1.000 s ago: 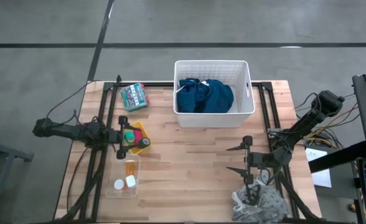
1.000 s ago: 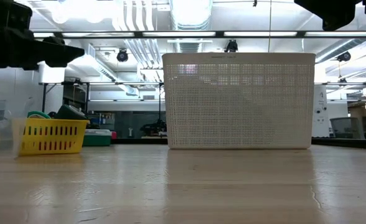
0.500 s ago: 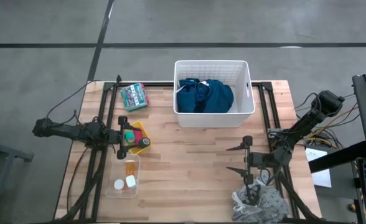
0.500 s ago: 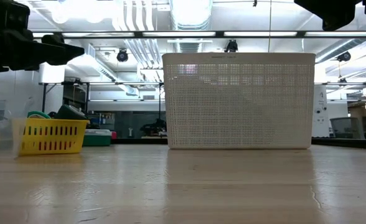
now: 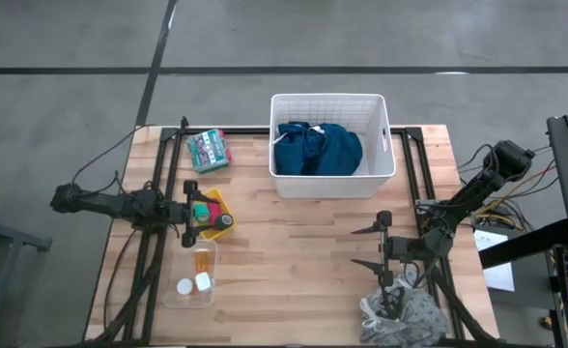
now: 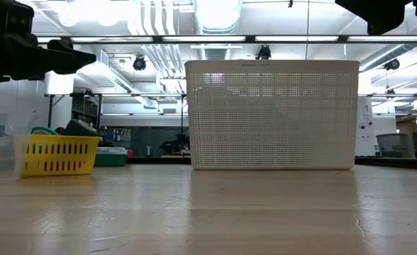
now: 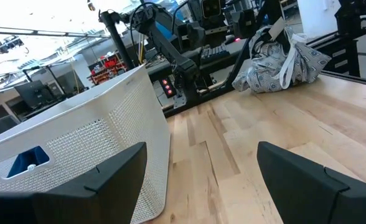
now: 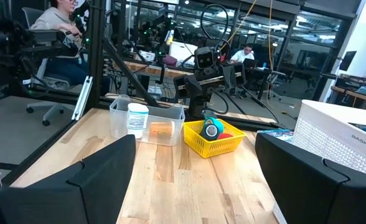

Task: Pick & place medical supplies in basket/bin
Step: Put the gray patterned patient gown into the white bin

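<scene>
A: Where do the supplies lie next to the jaws?

B: The left gripper point(image 5: 189, 212) hangs with its jaws apart, holding nothing, right at the yellow tray point(image 5: 217, 206). The red, green and black tape rolls point(image 5: 204, 213) in that tray sit just below its fingertips. The clear box point(image 5: 193, 275) lies just beside the jaws, off to one side.

A: And the right one?

B: The right gripper point(image 5: 372, 246) also stands open and empty over bare wood. The grey-white patterned cloth point(image 5: 405, 315) is bunched at the table's near edge, beside and slightly behind its jaws. The white tub point(image 5: 330, 101) is well apart from both grippers, across the table.

A: Which way do things point?

B: The orange pill bottle point(image 5: 203, 258) lies on its side in the clear box, its long axis along the box's length, running away from the left jaws. The tub's long side runs roughly parallel to both arms.

A: What holds what?

B: The tub holds the dark blue garment point(image 5: 317, 149), crumpled. The clear box holds the bottle and two small white pieces point(image 5: 193, 284). In the right wrist view the tray point(image 8: 215, 142) and box point(image 8: 147, 124) stand side by side ahead of the jaws.
</scene>
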